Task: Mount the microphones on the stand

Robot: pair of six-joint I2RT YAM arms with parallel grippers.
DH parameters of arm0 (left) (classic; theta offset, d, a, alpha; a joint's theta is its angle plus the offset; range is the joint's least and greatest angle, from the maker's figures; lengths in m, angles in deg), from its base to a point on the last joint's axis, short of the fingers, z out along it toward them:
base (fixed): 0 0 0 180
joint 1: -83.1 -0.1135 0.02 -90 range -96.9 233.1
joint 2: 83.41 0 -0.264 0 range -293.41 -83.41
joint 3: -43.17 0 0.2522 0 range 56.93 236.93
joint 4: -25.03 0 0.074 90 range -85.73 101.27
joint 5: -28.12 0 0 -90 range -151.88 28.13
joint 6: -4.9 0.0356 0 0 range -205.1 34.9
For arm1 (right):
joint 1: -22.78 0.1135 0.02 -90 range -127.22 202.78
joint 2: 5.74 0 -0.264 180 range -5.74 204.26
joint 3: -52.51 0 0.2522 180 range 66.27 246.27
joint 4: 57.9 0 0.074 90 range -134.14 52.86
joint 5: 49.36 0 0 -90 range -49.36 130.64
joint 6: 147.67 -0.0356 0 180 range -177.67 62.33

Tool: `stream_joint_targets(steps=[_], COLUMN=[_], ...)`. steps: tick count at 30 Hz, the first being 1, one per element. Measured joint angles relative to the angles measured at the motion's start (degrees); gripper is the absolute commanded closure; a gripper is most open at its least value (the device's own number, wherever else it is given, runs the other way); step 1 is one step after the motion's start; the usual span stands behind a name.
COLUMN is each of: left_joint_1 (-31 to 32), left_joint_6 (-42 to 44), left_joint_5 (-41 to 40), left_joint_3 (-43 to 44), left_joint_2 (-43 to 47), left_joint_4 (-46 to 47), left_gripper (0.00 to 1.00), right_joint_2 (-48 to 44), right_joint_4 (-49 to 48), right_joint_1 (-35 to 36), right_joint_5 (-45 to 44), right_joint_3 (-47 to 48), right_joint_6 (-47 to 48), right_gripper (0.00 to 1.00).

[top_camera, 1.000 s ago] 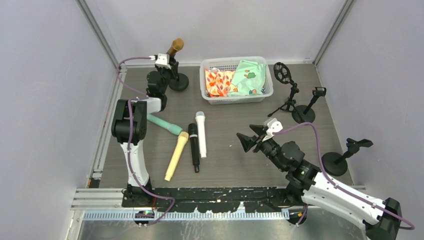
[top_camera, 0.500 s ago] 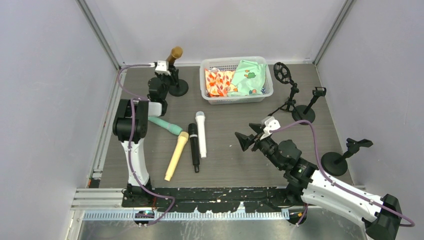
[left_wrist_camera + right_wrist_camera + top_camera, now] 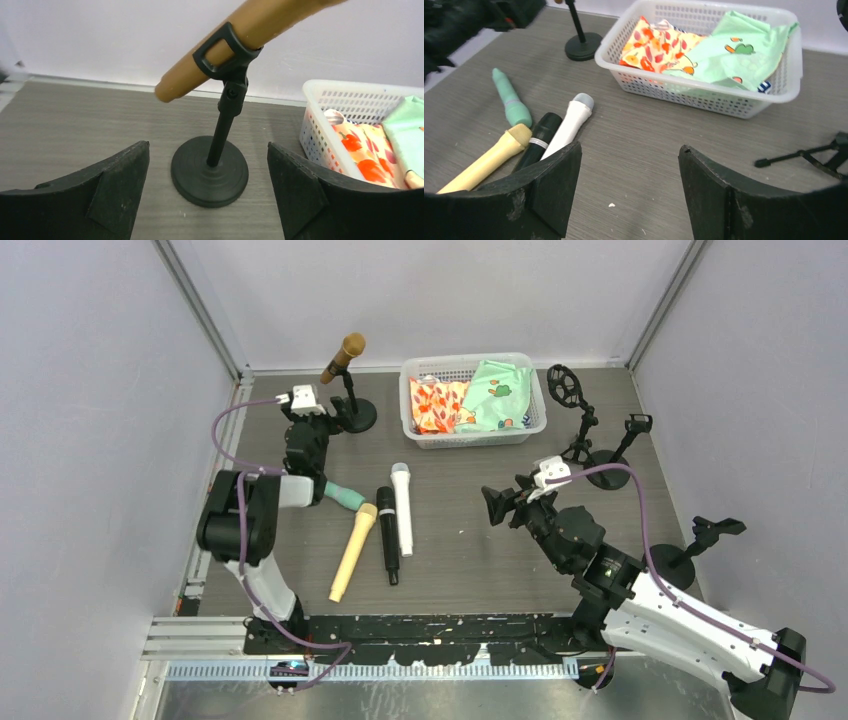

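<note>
The brown-gold microphone (image 3: 240, 40) sits tilted in the stand (image 3: 210, 172), its clip visible in the left wrist view, at the frame's top. The left claw (image 3: 207, 165) is spread wide and empty. The right claw (image 3: 629, 165) is also spread and empty over the surface (image 3: 634, 135), with four other microphones (image 3: 569, 120) lying at the left of its frame.

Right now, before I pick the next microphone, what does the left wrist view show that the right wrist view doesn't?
Only the left wrist view: the brown-gold stick microphone, held tilted in the black clip of the black round-base stand.
Only the right wrist view: the mint green microphone, pale yellow microphone, black microphone and white microphone lying on the grey table, plus a black tripod leg at the right edge.
Both: that stand's base and the white plastic basket holding patterned cloths.
</note>
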Motion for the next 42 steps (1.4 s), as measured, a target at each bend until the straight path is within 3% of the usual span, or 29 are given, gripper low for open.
stream_joint_targets(steps=[6, 11, 16, 21, 30, 42], left_joint_1=[6.45, 9.33, 8.90, 8.90, 8.90, 8.90], left_joint_6=[-3.04, -10.82, -15.13, -16.74, -16.28, -14.47], left_joint_5=[-11.02, -16.09, -16.02, -14.47, -9.53, -4.79], left_joint_3=[-6.67, -3.78, -2.93, -2.91, -2.93, -3.04], left_joint_2=[20.33, 35.39, 43.54, 48.85, 51.36, 51.41], left_joint_4=[-16.96, -45.72, -66.36, -80.24, -91.52, -93.46], left_gripper=[0.06, 0.04, 0.02, 0.00, 0.00, 0.00], right_joint_2=[5.86, 7.93, 9.84, 15.58, 21.90, 25.31], right_joint_4=[8.09, 10.71, 10.54, 12.13, 12.81, 12.28], right_joint_1=[0.00, 0.00, 0.00, 0.00, -0.81, -3.17], right_joint_5=[-4.46, -4.87, -6.58, -9.55, -11.02, -11.04], right_joint_3=[4.35, 4.37, 4.39, 5.11, 6.97, 7.65], right_joint_6=[-6.32, -11.30, -14.84, -17.79, -22.73, -27.32], right_gripper=[0.24, 0.23, 0.23, 0.23, 0.23, 0.23])
